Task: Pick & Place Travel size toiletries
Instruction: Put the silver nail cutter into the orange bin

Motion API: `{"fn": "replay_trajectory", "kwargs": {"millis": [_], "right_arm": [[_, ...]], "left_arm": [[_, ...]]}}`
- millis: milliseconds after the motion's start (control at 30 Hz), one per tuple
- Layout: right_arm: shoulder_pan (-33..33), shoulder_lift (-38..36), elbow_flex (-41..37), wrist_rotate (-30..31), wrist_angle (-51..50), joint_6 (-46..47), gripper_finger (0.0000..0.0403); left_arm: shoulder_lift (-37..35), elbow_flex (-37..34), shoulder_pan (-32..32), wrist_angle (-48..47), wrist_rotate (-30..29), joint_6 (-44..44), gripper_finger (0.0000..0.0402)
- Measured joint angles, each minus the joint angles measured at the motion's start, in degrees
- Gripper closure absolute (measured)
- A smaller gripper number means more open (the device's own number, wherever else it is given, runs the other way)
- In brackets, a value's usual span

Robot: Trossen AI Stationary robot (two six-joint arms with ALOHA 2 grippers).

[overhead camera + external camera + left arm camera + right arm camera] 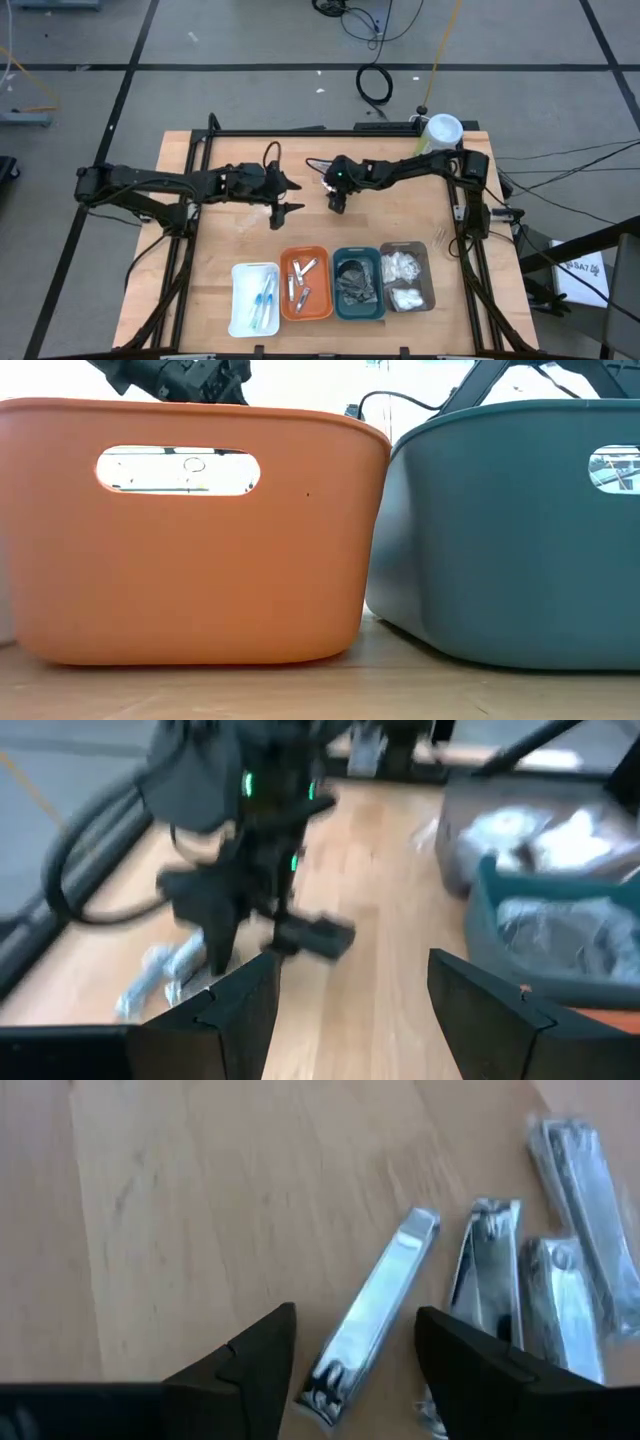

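Observation:
Several silvery metal pieces (500,1280), shaped like nail clippers, lie flat on the wooden table. My right gripper (355,1315) is open and points down over them. Its fingers stand on either side of one piece (385,1285); I cannot tell whether they touch it. In the high view this gripper (336,203) is at mid-table. My left gripper (292,196) is open just to its left, holding nothing. The left wrist view shows my left gripper (352,965) facing the right arm (250,870), with the metal pieces (160,978) beside it.
Four trays stand in a row at the near edge: white (240,300) with slim sticks, orange (306,283) with metal pieces, teal (358,285) with dark bundles, grey (407,277) with white pads. A pale-green canister (441,130) stands at the far right corner.

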Motion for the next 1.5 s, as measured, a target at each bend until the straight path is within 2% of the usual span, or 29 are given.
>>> {"fn": "replay_trajectory", "kwargs": {"millis": [233, 533, 767, 1000, 1133, 1267, 1400, 1500], "right_arm": [[-0.08, -0.06, 0.04, -0.14, -3.99, -1.24, 0.0249], [0.09, -0.08, -0.24, -0.30, -5.88, -3.62, 0.0361], [0.09, -2.97, -0.53, -2.48, -6.67, -5.38, 0.0361], [1.20, -13.25, -2.48, -4.90, -5.69, -6.26, 0.0361], [2.12, -20.28, -8.11, -4.99, -1.18, -5.84, 0.0361], [2.98, -27.85, -17.09, -5.01, 9.95, -3.75, 0.0361], [3.77, -33.40, -28.12, -5.39, 26.91, -1.58, 0.0361], [4.34, -35.97, -34.67, -8.03, 41.68, -0.56, 0.0361]], "left_arm": [[3.22, -0.07, 0.39, 0.32, -0.24, -0.89, 0.0151], [5.02, -0.07, 0.34, 1.34, -2.82, -3.29, 0.0151], [5.61, -0.05, 0.34, 2.54, -2.84, -2.58, 0.0151], [5.61, -0.07, 0.34, 2.50, -2.86, -2.51, 0.0151], [5.61, -0.07, 0.34, 2.76, -2.86, -2.50, 0.0151], [5.61, -0.07, 0.34, 4.56, -2.88, -2.46, 0.0151], [5.90, -0.07, 0.34, 8.64, -2.89, -2.21, 0.0151], [6.72, -0.07, 0.34, 12.11, -2.91, -0.26, 0.0151]]}}
